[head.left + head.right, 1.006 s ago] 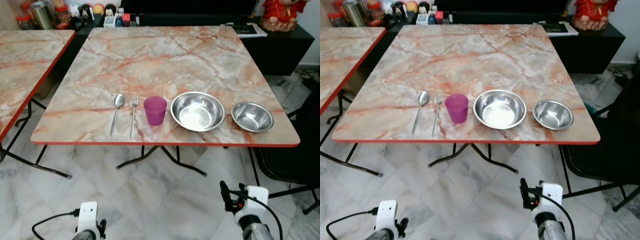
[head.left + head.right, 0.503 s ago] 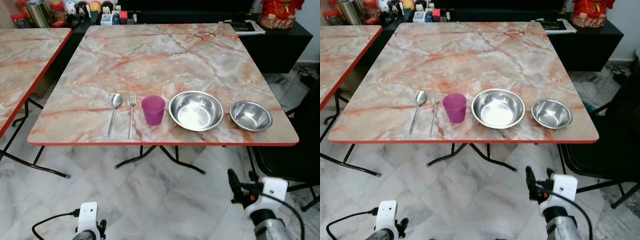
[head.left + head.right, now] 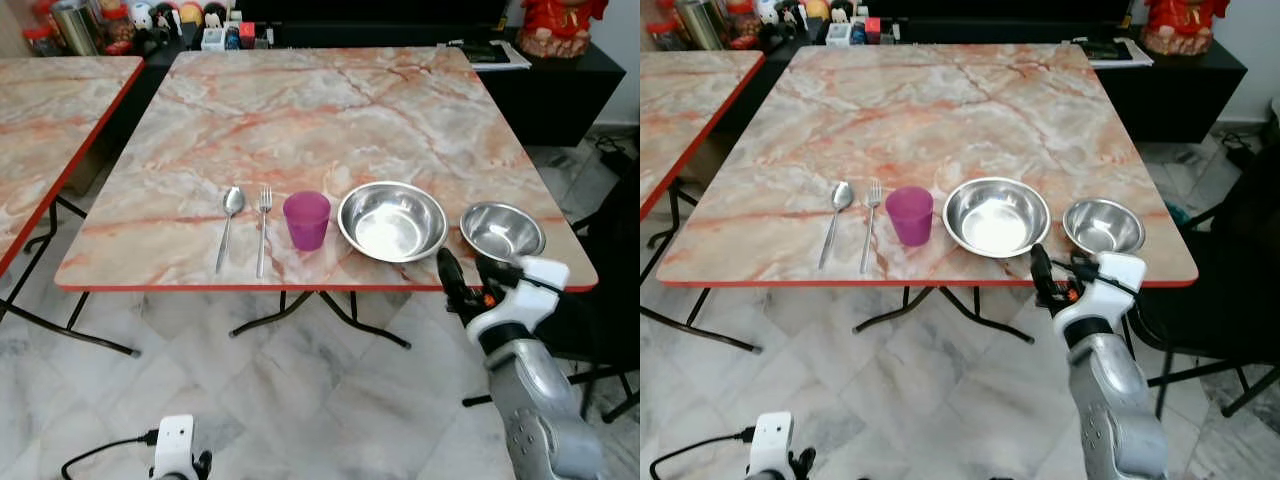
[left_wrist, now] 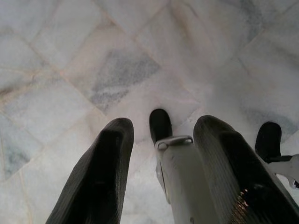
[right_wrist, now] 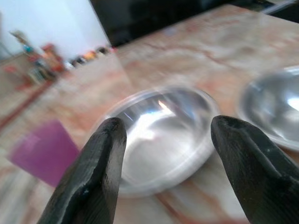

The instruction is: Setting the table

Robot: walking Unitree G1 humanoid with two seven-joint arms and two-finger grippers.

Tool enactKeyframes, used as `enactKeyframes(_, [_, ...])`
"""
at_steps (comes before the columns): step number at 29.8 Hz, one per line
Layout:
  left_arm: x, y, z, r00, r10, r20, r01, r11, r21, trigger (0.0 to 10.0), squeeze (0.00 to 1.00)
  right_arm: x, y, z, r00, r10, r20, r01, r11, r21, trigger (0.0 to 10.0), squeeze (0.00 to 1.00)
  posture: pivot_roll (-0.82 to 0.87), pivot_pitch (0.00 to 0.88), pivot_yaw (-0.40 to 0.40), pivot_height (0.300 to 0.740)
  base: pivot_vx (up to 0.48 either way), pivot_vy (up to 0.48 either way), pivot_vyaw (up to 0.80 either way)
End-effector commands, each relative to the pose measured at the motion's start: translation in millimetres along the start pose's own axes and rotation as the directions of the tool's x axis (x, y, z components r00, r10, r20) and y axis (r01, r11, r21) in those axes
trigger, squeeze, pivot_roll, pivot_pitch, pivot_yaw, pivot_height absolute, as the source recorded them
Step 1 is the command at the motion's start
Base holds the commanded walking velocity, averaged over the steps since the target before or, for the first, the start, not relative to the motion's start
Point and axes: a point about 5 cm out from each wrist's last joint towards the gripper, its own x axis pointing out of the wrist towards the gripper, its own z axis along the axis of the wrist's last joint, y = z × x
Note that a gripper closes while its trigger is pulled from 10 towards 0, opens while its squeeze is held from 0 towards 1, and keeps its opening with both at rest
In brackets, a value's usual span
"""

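Note:
Along the front edge of the marble table (image 3: 300,110) lie a spoon (image 3: 231,215) and a fork (image 3: 264,225), then stand a purple cup (image 3: 306,220), a large steel bowl (image 3: 392,222) and a small steel bowl (image 3: 502,231). My right gripper (image 3: 468,278) is open at the table's front edge, between the two bowls and just short of them. In the right wrist view the large bowl (image 5: 154,135) sits between the open fingers, with the cup (image 5: 44,151) and the small bowl (image 5: 275,114) off to either side. My left gripper (image 4: 163,125) hangs low, open, over the floor.
A second marble table (image 3: 50,110) stands to the left with a gap between. A black chair (image 3: 610,300) is close on the right by my right arm. A black cabinet (image 3: 560,90) with a red figurine (image 3: 560,25) lines the back wall. Marble floor (image 3: 300,400) lies below.
My right arm has risen from just below the height of the table top to above it at the front edge, near the bowls. The left arm has sunk slightly lower in view.

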Motion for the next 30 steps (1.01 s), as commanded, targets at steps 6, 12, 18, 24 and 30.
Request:
enactKeyframes(6, [0.6,1.5,1,1.000,0.011,-0.012,-0.011,1.000,-0.003,10.0,0.00,20.3,10.5,9,0.999,-0.016,-0.037,0.019,0.997,0.070,10.0,0.00,-0.12,0.133,0.009,0.740,0.000,0.000,0.00])
enactKeyframes(12, [1.2,0.1,3,1.000,0.008,-0.010,-0.008,1.000,-0.002,10.0,0.00,33.1,15.3,1,0.987,-0.031,-0.156,0.050,0.992,0.117,10.0,1.00,-0.12,0.132,0.011,0.740,0.000,0.000,0.00])
enactKeyframes(18, [1.5,-1.1,3,1.000,0.005,-0.010,-0.005,1.000,-0.001,10.0,0.00,38.1,0.5,-18,0.949,-0.139,-0.282,0.189,0.969,0.157,10.0,0.00,-0.12,0.132,0.014,0.740,0.000,0.000,0.00])
enactKeyframes(24, [1.4,-0.1,3,1.000,0.007,-0.009,-0.007,1.000,0.000,10.0,0.00,44.9,-1.7,-11,0.946,-0.191,-0.263,0.243,0.953,0.182,10.0,0.00,-0.12,0.133,0.015,0.740,0.000,0.000,0.00])
enactKeyframes(30, [1.0,1.1,2,1.000,0.006,-0.011,-0.006,1.000,-0.001,10.0,0.00,55.8,-5.8,-4,0.938,-0.259,-0.230,0.310,0.925,0.221,10.0,0.00,-0.11,0.129,0.017,0.740,0.000,0.000,0.00])
